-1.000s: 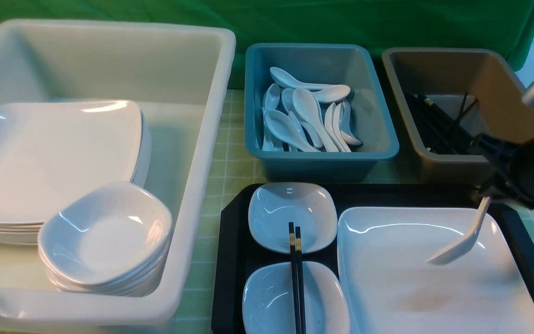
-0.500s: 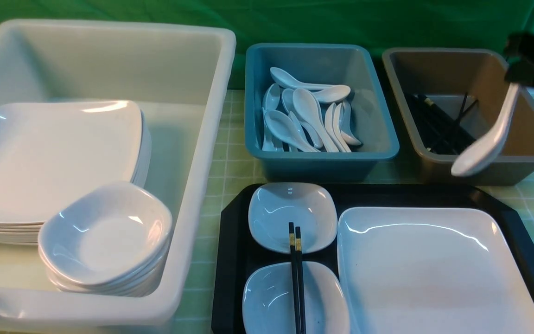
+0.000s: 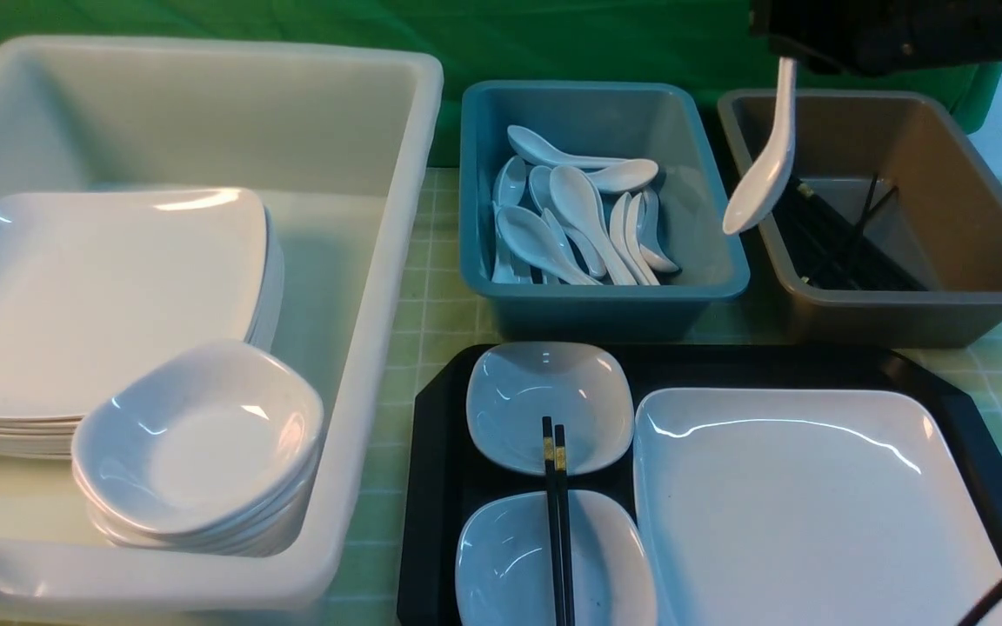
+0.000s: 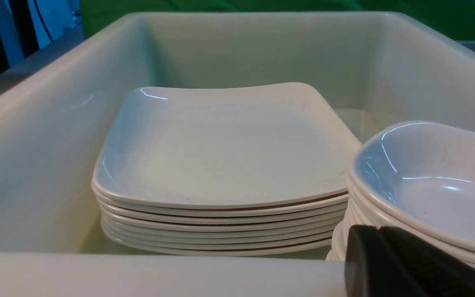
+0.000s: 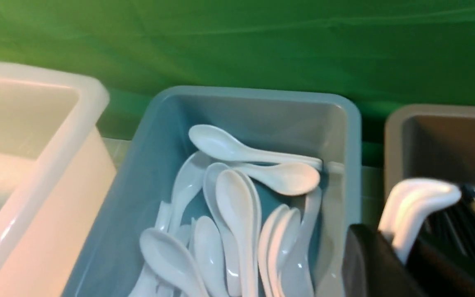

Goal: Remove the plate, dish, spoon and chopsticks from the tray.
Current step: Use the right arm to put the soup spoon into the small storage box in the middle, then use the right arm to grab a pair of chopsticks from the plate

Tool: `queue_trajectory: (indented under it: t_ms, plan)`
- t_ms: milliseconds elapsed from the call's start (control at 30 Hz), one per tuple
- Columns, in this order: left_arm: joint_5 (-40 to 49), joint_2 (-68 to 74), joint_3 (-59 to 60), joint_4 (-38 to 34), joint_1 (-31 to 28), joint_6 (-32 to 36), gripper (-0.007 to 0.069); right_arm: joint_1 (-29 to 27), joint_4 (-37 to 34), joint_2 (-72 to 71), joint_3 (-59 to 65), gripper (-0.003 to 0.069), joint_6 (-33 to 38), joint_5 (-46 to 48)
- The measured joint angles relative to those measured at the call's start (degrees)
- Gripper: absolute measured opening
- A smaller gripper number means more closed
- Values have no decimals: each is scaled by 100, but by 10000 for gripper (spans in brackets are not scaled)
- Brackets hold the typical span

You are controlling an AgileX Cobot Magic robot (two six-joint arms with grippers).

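The right arm's jaws are clamped on the handle of the spoon (image 3: pixel 762 178). It hangs bowl-down in the air, about over the gap between the teal tub (image 3: pixel 605 300) of spoons and the brown tub (image 3: pixel 901 304). The left arm's jaws are together, low by the near wall of the white bin (image 3: pixel 379 261). On the tray (image 3: pixel 436 487), the plate (image 3: pixel 814 513) fills the right side. The chopsticks (image 3: pixel 558 530) lie across two small bowls (image 3: pixel 518 400) on the left side.
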State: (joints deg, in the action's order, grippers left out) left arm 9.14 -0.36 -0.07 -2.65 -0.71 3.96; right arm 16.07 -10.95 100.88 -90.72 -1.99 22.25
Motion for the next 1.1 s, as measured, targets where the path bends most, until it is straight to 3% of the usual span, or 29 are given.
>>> queue_trajectory:
  t_ms: [467,600,767,867,967,1100]
  plan:
    - [0,0,0,0,0,0,1,104,-20,1323,-371,82,6,-1341]
    - [0,0,0,0,0,0,1,212,-24,1429,-371,178,6,-1380]
    - [0,0,0,0,0,0,1,272,-24,1434,-379,386,6,-1243]
    - [0,0,0,0,0,0,1,272,-26,1353,-379,439,19,-779]
    - [0,0,0,0,0,8,1,272,-26,1169,-379,438,102,-290]
    - [0,0,0,0,0,8,1,272,-26,733,-379,352,479,471]
